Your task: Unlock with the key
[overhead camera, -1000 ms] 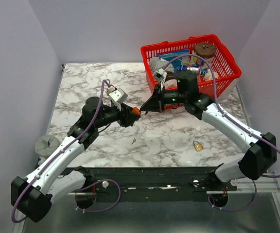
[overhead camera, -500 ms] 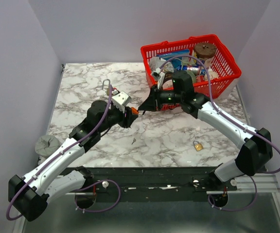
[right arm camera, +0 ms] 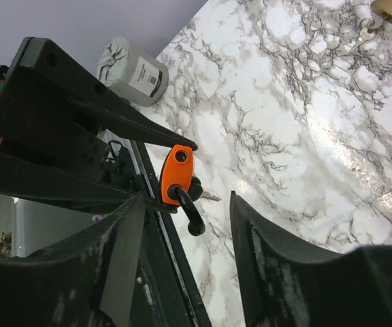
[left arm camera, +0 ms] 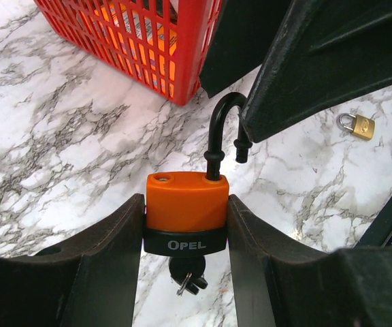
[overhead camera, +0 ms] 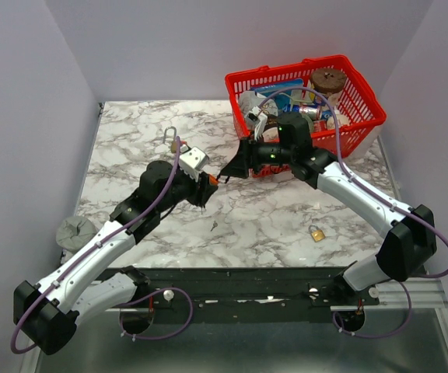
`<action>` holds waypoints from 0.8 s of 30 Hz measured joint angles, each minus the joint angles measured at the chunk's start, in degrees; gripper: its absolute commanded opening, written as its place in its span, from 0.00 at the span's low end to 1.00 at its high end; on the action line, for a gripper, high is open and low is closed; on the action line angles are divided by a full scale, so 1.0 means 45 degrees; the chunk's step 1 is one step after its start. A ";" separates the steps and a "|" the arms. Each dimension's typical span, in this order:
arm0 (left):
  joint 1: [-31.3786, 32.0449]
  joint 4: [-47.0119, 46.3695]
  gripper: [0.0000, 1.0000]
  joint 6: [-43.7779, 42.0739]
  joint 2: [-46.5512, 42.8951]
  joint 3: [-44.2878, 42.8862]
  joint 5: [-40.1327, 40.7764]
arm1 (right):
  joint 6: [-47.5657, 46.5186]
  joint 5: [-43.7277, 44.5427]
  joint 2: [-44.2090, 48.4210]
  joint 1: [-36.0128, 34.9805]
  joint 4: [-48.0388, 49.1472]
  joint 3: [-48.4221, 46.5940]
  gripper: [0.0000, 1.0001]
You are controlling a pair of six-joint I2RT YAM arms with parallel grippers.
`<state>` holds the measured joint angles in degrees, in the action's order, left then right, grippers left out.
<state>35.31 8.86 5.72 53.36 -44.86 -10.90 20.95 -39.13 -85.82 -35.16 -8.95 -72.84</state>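
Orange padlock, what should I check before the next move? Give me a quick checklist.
1. Orange padlock clamped between the left jaws: ok.
2. Shackle popped, free end out of the body: ok.
3. Key sitting in the padlock's underside: ok.
4. Right jaws open, shackle between them with gaps on both sides: ok.
5. Right arm's way back clear of the red basket: cannot tell.
6. Brass padlock lying apart on the table: ok.

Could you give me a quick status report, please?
Left gripper shut on orange padlock. Right gripper open at the shackle. Shackle popped free, key in the keyhole. Nothing blocking.
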 measured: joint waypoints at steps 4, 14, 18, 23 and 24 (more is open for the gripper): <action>0.0000 0.0078 0.00 0.0005 0.0000 0.0000 0.0044 | -0.0005 0.0223 0.0000 0.0000 0.0000 0.0005 0.76; 0.0000 0.0180 0.00 0.0243 0.0058 0.0029 0.0942 | -0.0160 0.0971 0.0466 0.0005 -0.0019 0.0068 0.93; 0.0000 0.0287 0.00 0.0593 0.0005 0.0291 0.1341 | -0.0413 0.1307 0.1064 0.0005 -0.0015 0.0340 0.95; 0.0000 0.0806 0.00 0.1370 -0.0053 0.0748 0.1486 | -0.0748 0.1758 0.1719 0.0005 -0.0005 0.0758 0.97; 0.0000 0.0933 0.00 0.1588 -0.0053 0.0831 0.1511 | -0.0782 0.1787 0.1817 0.0005 0.0000 0.0831 0.97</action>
<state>35.31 13.06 12.86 53.12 -41.12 -4.10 17.43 -31.09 -77.65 -35.14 -8.95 -69.10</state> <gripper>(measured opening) 0.549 0.967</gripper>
